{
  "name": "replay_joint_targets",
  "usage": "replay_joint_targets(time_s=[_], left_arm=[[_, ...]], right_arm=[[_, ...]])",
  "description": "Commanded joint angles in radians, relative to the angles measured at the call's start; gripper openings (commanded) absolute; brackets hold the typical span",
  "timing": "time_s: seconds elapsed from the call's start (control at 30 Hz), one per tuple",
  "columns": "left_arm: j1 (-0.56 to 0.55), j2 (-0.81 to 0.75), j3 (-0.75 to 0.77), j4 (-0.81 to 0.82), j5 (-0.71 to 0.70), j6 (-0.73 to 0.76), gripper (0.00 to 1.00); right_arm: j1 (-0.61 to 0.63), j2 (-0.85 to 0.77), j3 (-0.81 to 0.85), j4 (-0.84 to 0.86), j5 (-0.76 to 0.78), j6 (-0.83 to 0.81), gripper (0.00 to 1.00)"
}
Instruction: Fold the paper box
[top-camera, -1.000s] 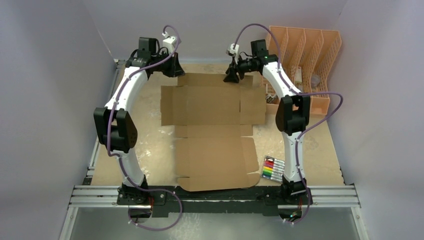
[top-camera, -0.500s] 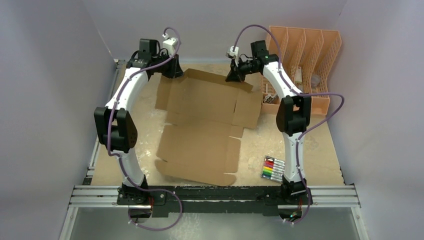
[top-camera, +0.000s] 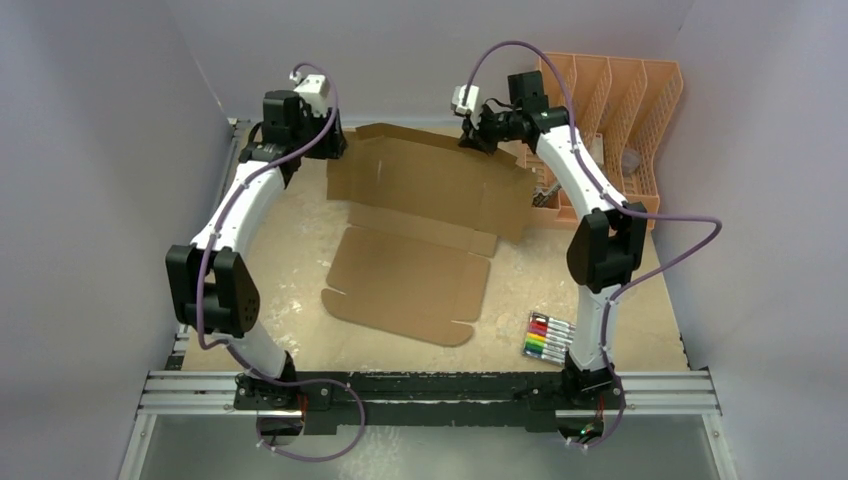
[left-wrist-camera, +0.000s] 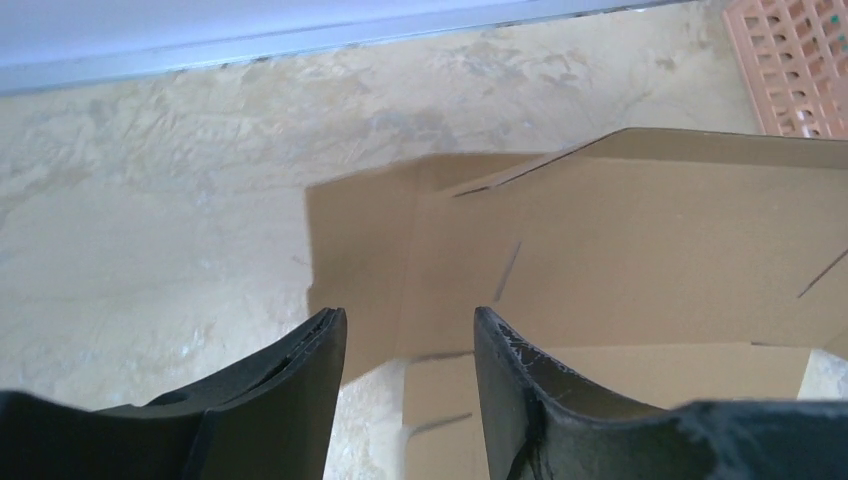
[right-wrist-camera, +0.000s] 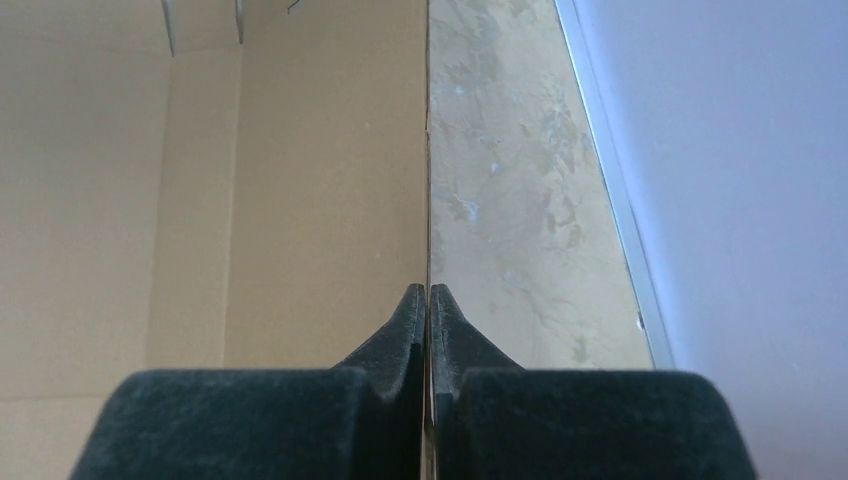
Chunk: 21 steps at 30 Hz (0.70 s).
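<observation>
- Pale, mottled tan covers the surface (top-camera: 290, 240), which sits inside a booth of plain grey walls (top-camera: 100, 150). A metal rail (top-camera: 430, 385) runs along the near edge, where both arm bases are bolted.
- The paper box (top-camera: 425, 190) is an unfolded sheet of brown cardboard with flaps, slits and creases. It sits in the middle of the surface, between the two arms.
- Its near panel, with rounded corners, lies flat on the surface. The far part is raised along a crease and tilted.
- The right end effector (right-wrist-camera: 428, 292) is at the far edge of the sheet, toward its right end. Its fingers are pressed together on the thin cardboard edge, which runs straight between them in the right wrist view.
- The left end effector (left-wrist-camera: 410, 318) hangs by the far left corner of the sheet. Its fingers are spread with nothing gripped between them, and the left flap shows through the gap.
- Whether either left finger touches the cardboard cannot be told.
- A peach slotted organizer (top-camera: 625, 100) stands in the far right corner of the surface, just beside the sheet's right flap. The small items in it are too small to make out.
- A pack of coloured markers (top-camera: 546, 337) lies near the right arm's base, apart from the cardboard.
</observation>
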Motion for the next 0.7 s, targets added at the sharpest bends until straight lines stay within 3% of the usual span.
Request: replay_joint_targets(time_s=[0.0, 0.23, 0.4, 0.67], left_arm=[[0.029, -0.109, -0.155, 0.156, -0.087, -0.169, 0.51], [0.093, -0.184, -0.374, 0.247, -0.079, -0.275, 0.53], [0.193, -0.145, -0.429, 0.344, 0.065, -0.294, 0.55], [0.196, -0.010, -0.382, 0.517, 0.376, -0.280, 0.55]], right_arm=[[0.028, -0.073, -0.050, 0.051, 0.086, -0.079, 0.00], [0.057, -0.156, -0.183, 0.123, 0.172, -0.171, 0.00], [0.086, -0.202, -0.254, 0.136, 0.187, -0.242, 0.00], [0.131, -0.275, -0.326, 0.191, 0.282, -0.335, 0.00]])
